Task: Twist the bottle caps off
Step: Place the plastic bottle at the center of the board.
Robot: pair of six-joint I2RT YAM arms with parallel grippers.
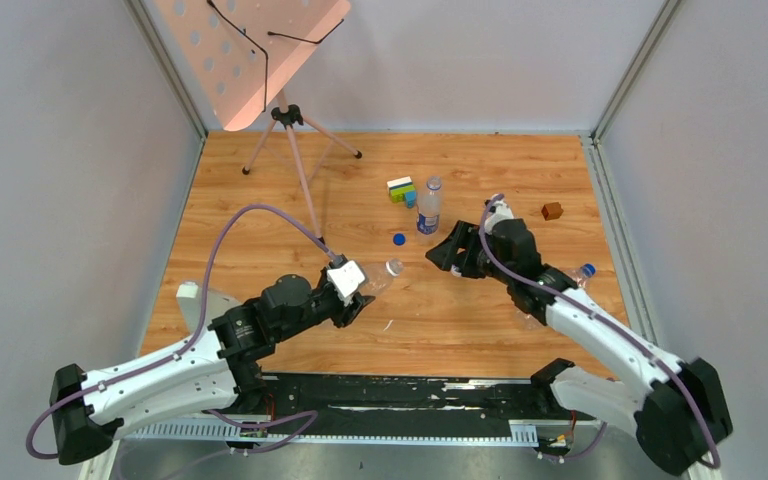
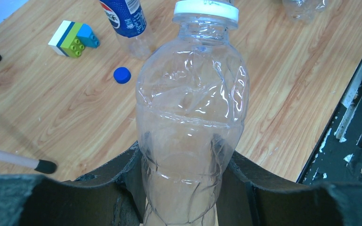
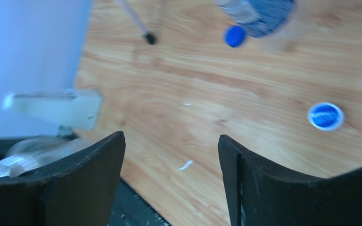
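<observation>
Near the middle of the table (image 1: pixel 260 200), the left gripper (image 2: pixel 186 165) clamps a clear crinkly unlabelled plastic bottle (image 2: pixel 191 108) low down, its white screw cap (image 2: pixel 206 10) on, while the right gripper (image 3: pixel 171 141) gapes empty nearby; twisting may spin the thin bottle in that grip.

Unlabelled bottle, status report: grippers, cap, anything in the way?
Left gripper shut on unlabelled bottle, white cap on. Right gripper open, empty, apart from cap. Nothing between them.

My left fingers (image 2: pixel 108 193) look like matt black plastic, faintly rough. The bottle (image 2: pixel 191 117) is clear, glossy, crinkled plastic with a smooth whitish cap (image 2: pixel 206 10). The bench (image 2: pixel 42 113) shows satin wood grain.
</observation>
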